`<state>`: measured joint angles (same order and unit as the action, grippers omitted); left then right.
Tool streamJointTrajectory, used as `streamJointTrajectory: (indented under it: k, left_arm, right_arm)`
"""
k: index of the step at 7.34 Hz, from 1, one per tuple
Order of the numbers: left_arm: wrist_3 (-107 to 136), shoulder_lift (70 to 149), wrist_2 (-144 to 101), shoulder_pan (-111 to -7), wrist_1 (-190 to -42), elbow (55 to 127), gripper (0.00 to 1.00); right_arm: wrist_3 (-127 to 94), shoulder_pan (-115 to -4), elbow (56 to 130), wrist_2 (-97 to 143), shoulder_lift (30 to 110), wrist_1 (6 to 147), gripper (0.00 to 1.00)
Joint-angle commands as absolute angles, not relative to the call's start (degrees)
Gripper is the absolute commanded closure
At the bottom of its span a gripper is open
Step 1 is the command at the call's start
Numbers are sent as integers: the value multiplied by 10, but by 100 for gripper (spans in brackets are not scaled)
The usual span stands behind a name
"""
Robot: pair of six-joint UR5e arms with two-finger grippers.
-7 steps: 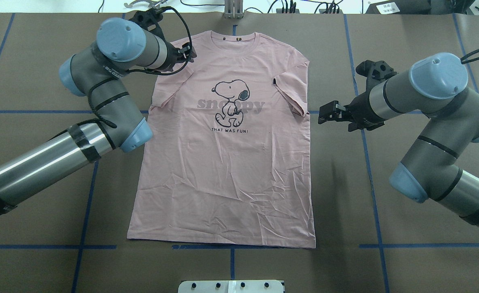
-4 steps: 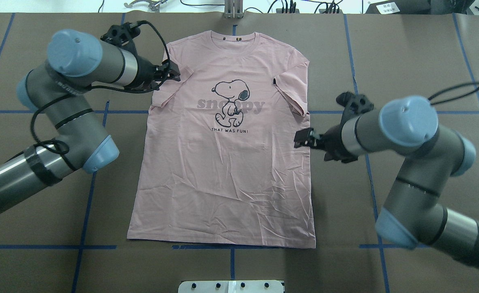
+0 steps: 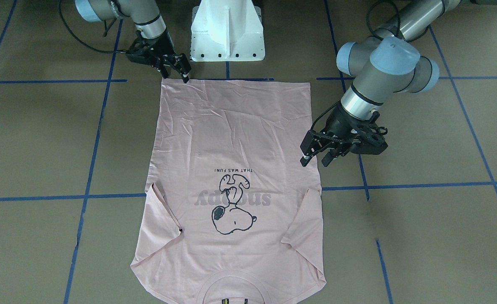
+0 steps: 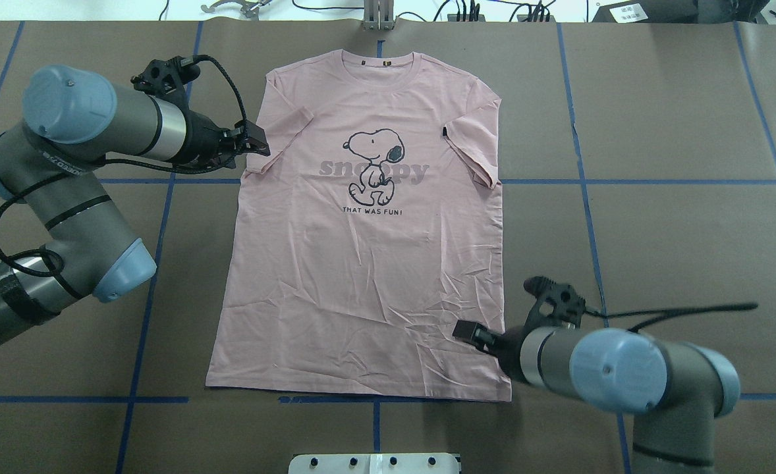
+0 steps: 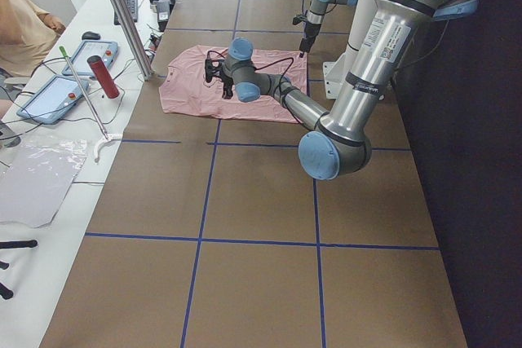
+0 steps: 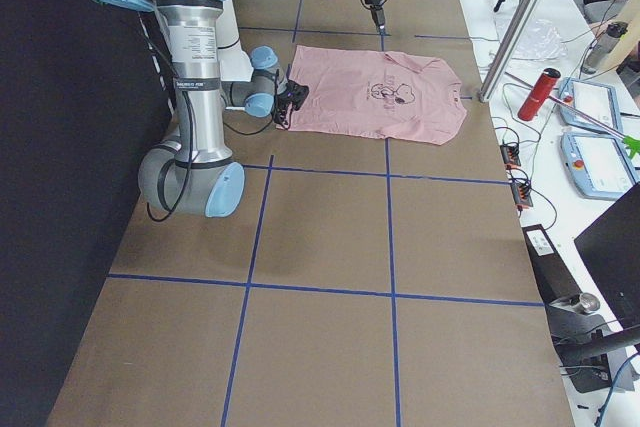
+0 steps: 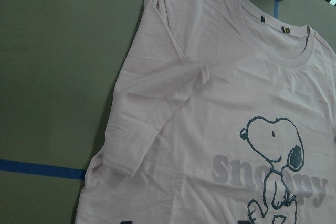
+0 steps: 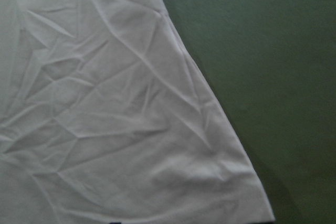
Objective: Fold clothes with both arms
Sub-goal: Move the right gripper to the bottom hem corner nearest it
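**Item:** one T-shirt (image 4: 361, 276), pale pink, short-sleeved.

**Position:** flat and print-up in the middle of the brown tabletop (image 4: 678, 105), with the collar at the far side and the hem toward the robot's base.

**Front:** a black Snoopy drawing (image 4: 373, 164) over grey "snoopy" lettering (image 4: 414, 172), with a small black line, "THAT WAS FUN!", beneath.

**Collar:** round, with small dark labels inside its back.

**Sleeves:** both are folded inward, lying on top of the body. A small dark tag (image 4: 443, 131) sits at the seam of the sleeve on the robot's right.

**Condition:** the chest is fairly smooth. The lower half is heavily creased, most of all near the hem. The hem runs straight, just beside a blue tape line (image 4: 65, 399).

**Left gripper** (image 3: 314, 160): raised, near the outer edge of the sleeve on the robot's left. Its fingers (image 3: 304, 154) are apart and hold nothing.

**Right gripper** (image 3: 175, 76): low over the hem corner on the robot's right, fingers apart. I cannot tell whether they touch the cloth.
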<state>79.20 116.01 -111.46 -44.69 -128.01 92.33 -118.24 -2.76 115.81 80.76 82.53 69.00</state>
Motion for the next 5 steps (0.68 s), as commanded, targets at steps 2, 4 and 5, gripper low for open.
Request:
streamJointTrajectory:
  k: [2,4,5]
  left_arm:
    - [794,1160,-1114,-446,-1281,924,24]
    - [794,1160,-1113,-446,-1281,924,24]
    - [794,1159,-1113,-446,-1281,922,24]
  right_arm:
    - [-1248,-10,1183,792,828,745,32]
    - [-1248,-17,1183,791,822,782,38]
    - [-1247,-18,1179,790,822,806,38]
